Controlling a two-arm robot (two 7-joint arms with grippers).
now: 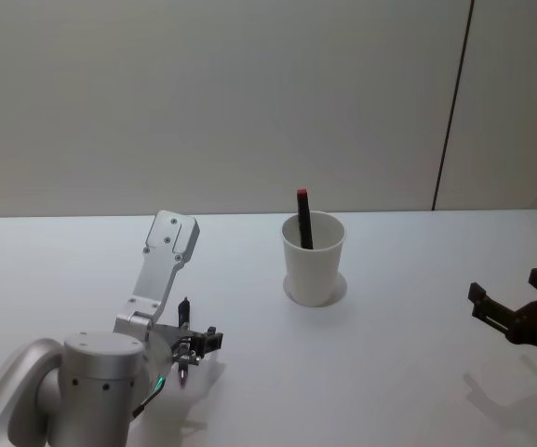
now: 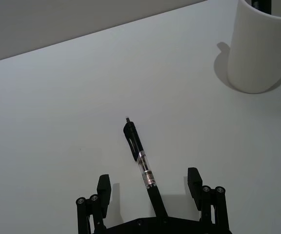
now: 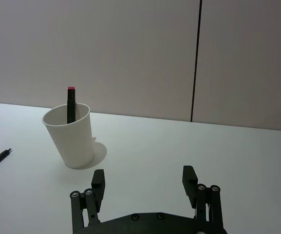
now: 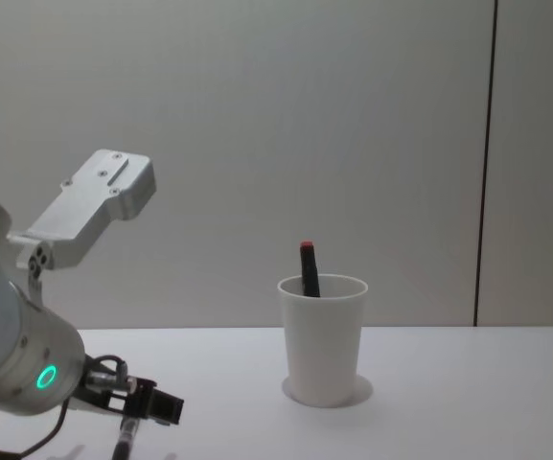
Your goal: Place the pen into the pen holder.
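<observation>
Left pincer [image 2: 149,177] spread astride the pen [image 2: 139,155] on the worktop [image 2: 57,122]; right pincer [image 3: 144,174] spread, idle.
Risk: an off-centre pinch may roll the pen; the red-capped marker [image 1: 303,220] crowds the pen holder [image 2: 257,53].

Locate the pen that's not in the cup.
In the left wrist view the pen lies on the table between the open jaws of the left gripper, to the robot's left of the pen holder.

One pen holder [image 1: 313,261] stands mid-frame in the head view. There are two pens: one red-tipped pen [image 1: 303,219] inside it and one black pen [image 2: 141,161] at the lower left.
</observation>
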